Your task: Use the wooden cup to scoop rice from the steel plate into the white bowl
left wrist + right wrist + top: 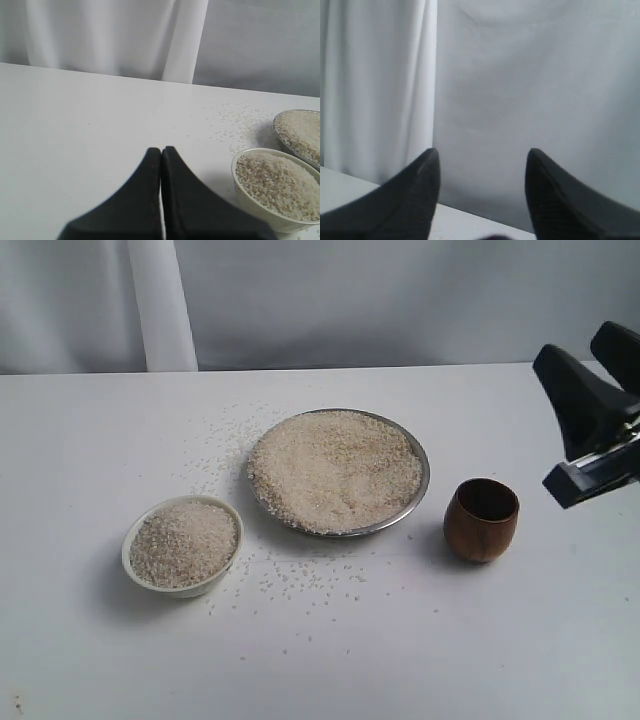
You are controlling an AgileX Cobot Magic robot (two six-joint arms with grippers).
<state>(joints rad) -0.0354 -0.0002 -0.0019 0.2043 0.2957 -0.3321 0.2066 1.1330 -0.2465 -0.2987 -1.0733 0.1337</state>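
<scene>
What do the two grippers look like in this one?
The left gripper and right gripper are matte black, each with two fingers that are broad at the base and taper to rounded tips. The right one's fingers show a faint fine texture. Behind it sits a black bracket with a pale edge. No cables or markings show.

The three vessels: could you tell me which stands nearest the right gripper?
The wooden cup, dark brown, beside the steel plate; the white bowl is farthest.
</scene>
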